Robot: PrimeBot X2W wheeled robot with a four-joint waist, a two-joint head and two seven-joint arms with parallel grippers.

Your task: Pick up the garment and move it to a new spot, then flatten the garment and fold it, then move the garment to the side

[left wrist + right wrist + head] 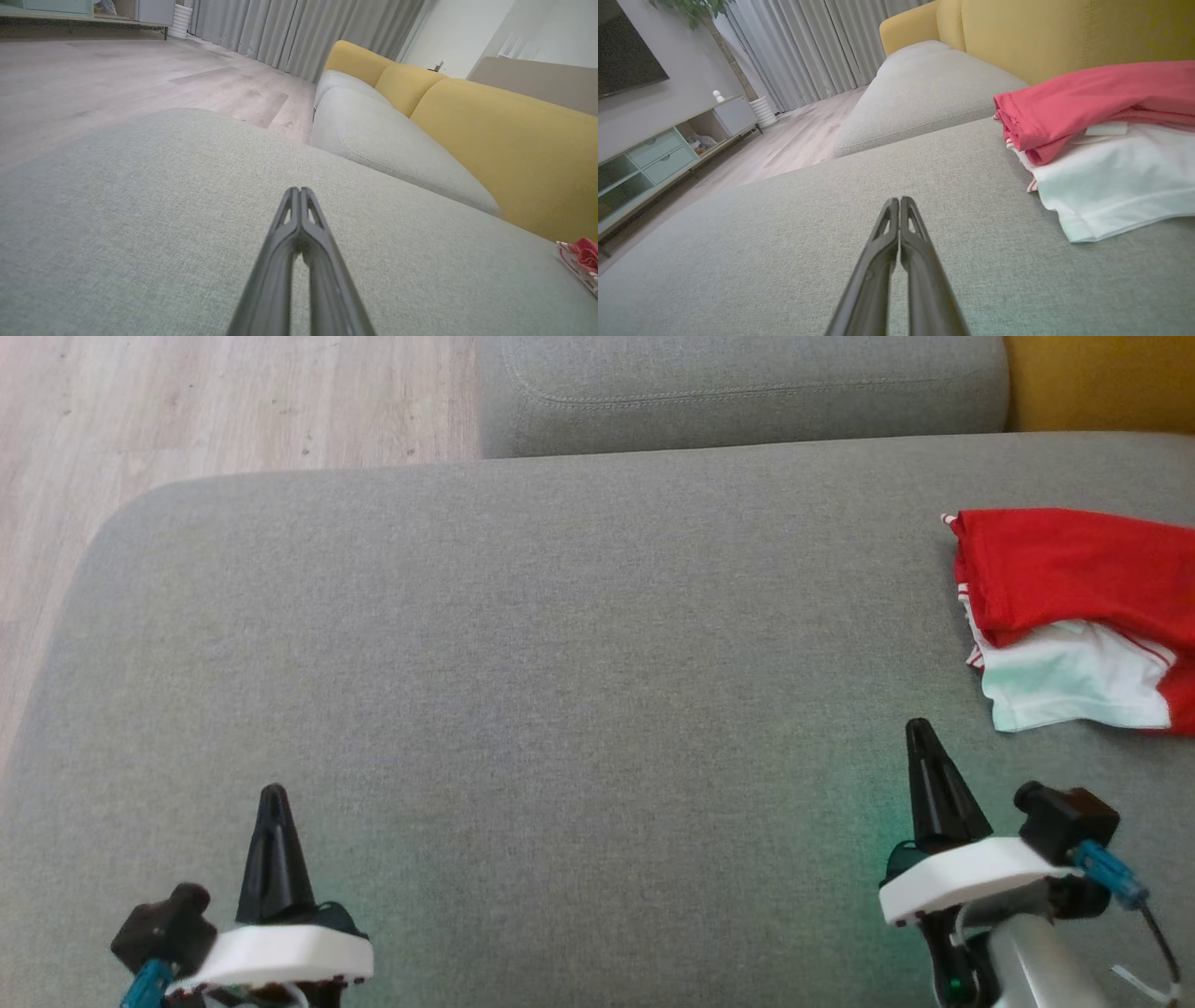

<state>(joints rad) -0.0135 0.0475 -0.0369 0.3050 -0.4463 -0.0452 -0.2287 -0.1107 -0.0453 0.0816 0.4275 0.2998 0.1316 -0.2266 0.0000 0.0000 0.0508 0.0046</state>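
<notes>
The garment is red and white and lies folded in layers at the right edge of the grey cushion; its red part drapes over the white part. A corner of the garment shows in the left wrist view at the far right. My right gripper is shut and empty, hovering just in front and to the left of the garment. At the lower left my left gripper is shut with nothing in it, far from the garment. Both pairs of fingers meet at the tips.
A second grey cushion lies beyond the far edge, with a yellow backrest at the top right. Wooden floor runs along the left. A low cabinet and curtains stand across the room.
</notes>
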